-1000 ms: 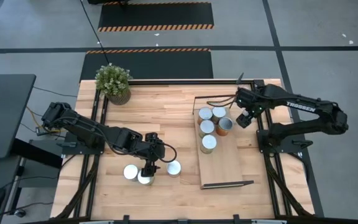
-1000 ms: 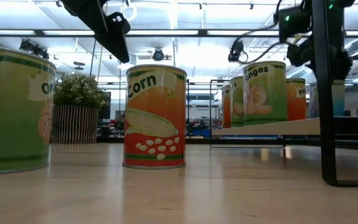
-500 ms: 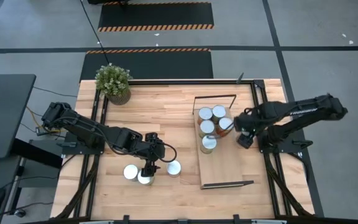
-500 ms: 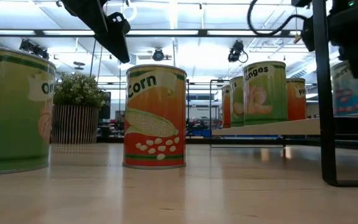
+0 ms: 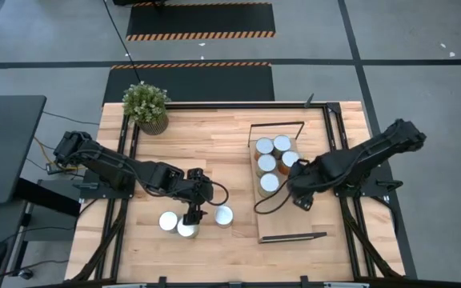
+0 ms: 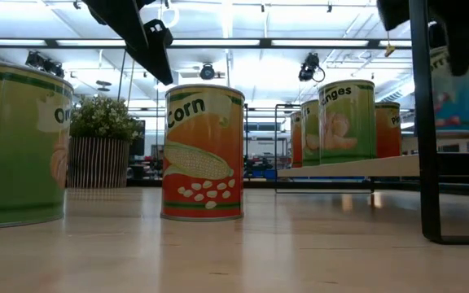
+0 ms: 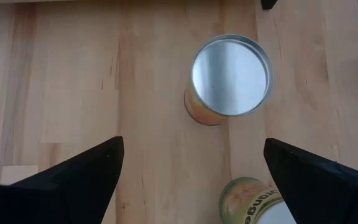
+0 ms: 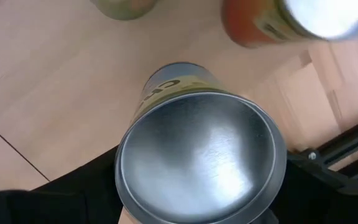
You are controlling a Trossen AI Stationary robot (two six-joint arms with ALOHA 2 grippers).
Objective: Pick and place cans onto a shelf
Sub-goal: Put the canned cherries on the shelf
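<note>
Several cans stand on their bases at the far end of the light-wood shelf. Three more cans stand on the tabletop at the near left, among them a corn can. My right gripper is over the middle of the shelf, shut on a blue-labelled can that the gripper hides in the high view. My left gripper hangs open above the three cans, touching none. In its wrist view a silver-topped can stands ahead of the fingers. My right gripper pinches the can's side wall just under its silver top, with one dark finger on either side. The fingers come from above, pointing down. The can stays upright over the shelf board; whether its base is clear of the board I cannot tell.
A potted plant stands at the table's far left corner. The shelf's black end frames rise at its far end and near end; one post shows close in the low view. Bare board lies near of the standing cans.
My right gripper has gone from the far end of the shelf toward the table's near edge and a little left, carrying the blue-labelled can upright past the standing cans.
</note>
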